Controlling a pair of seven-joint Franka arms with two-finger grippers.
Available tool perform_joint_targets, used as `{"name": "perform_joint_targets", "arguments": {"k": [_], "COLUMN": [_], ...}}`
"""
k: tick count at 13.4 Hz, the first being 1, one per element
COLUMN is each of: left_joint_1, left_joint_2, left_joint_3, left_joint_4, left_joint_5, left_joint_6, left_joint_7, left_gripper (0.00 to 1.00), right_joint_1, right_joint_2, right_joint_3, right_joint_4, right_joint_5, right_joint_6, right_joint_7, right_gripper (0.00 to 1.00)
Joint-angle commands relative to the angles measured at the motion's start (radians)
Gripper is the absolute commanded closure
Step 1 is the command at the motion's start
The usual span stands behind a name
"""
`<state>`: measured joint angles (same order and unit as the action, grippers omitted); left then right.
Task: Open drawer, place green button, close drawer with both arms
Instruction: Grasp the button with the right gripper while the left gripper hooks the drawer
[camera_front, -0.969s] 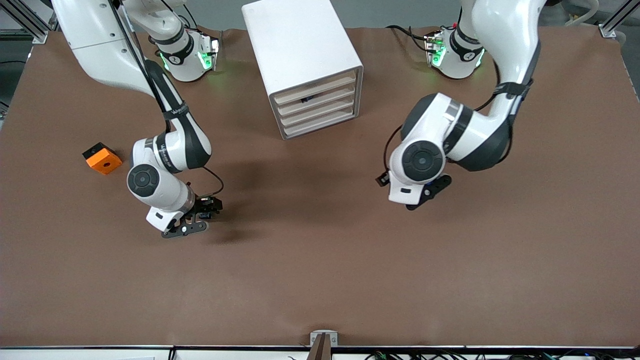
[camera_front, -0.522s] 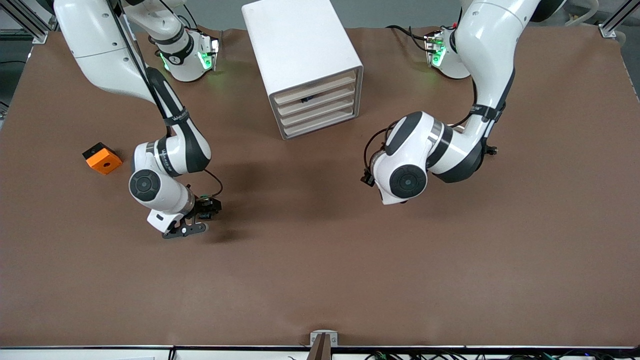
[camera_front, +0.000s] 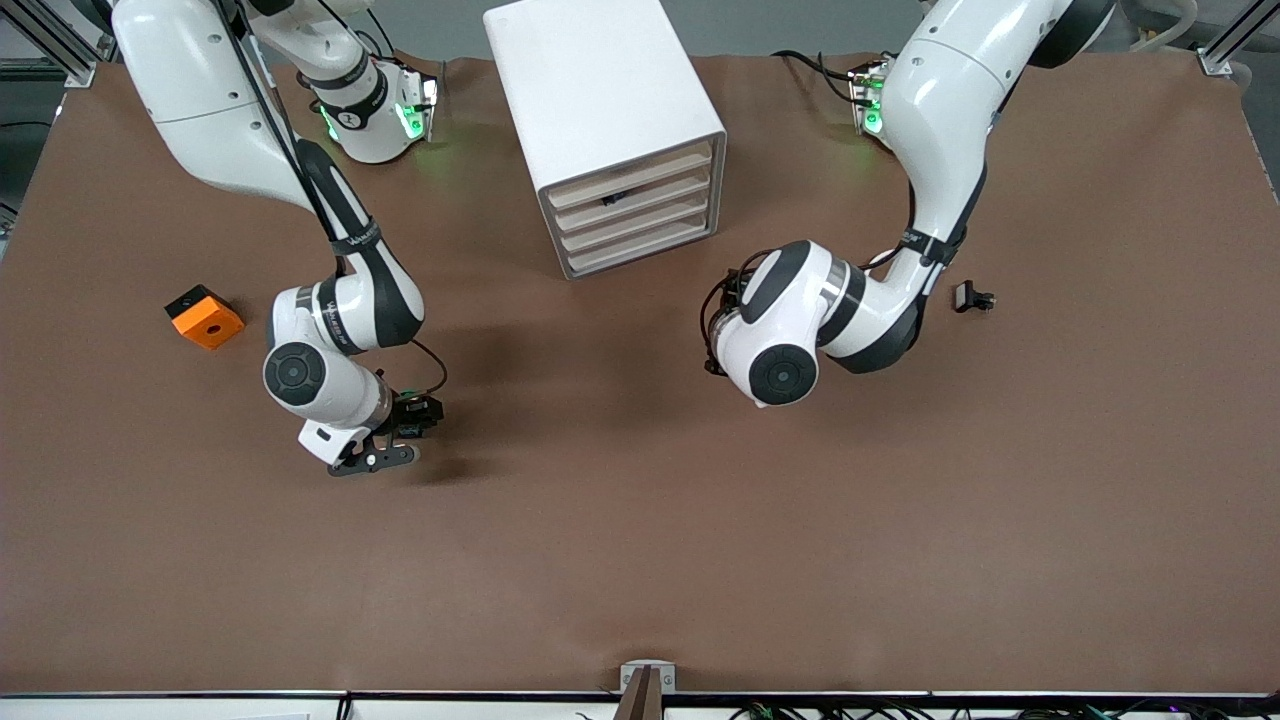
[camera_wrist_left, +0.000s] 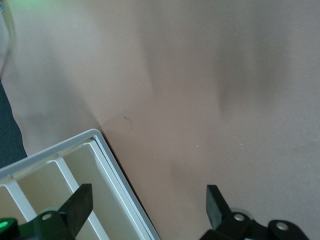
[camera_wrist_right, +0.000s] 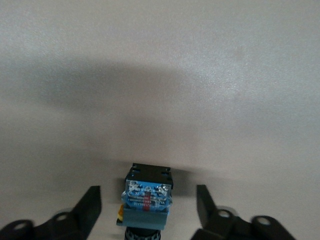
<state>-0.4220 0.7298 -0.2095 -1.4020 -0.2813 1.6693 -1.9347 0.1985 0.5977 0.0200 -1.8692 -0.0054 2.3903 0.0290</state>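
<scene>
My right gripper (camera_wrist_right: 147, 210) is down at the table with its fingers apart, one on each side of the button (camera_wrist_right: 146, 196) and neither pad touching it. The button rests on the brown table (camera_front: 640, 560), well nearer the front camera than the white drawer cabinet (camera_front: 610, 130). I judge the step to be the grasp: close evenly on the blue-grey base, keeping it centred so it does not twist out. My left gripper (camera_wrist_left: 147, 212) hangs open over the table just beside the cabinet's front corner. In the front view my wrist hides the button, and its green cap is cut off in the wrist view.
</scene>
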Motion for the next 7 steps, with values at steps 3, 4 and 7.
{"name": "perform_joint_targets", "arguments": {"k": [3, 4, 7], "left_joint_1": [-0.011, -0.015, -0.032], "left_joint_2": [0.043, 0.046, 0.069], "left_joint_3": [0.002, 0.002, 0.004], "left_joint_4": [0.025, 0.024, 0.021], "left_joint_5": [-0.114, -0.137, -0.215], "left_joint_6": [-0.002, -0.002, -0.002], "left_joint_7": [-0.102, -0.115, -0.151], "left_gripper": [0.0, 0.0, 0.0], "right_joint_1": [-0.011, -0.011, -0.01], "right_joint_2": [0.004, 0.004, 0.002], "right_joint_3": [0.008, 0.008, 0.008], "right_joint_4": [0.001, 0.001, 0.005], "right_joint_5": [0.008, 0.008, 0.008], "right_joint_6": [0.004, 0.003, 0.001], "right_joint_7": [0.006, 0.006, 0.008], "right_gripper": [0.79, 0.84, 0.84]}}
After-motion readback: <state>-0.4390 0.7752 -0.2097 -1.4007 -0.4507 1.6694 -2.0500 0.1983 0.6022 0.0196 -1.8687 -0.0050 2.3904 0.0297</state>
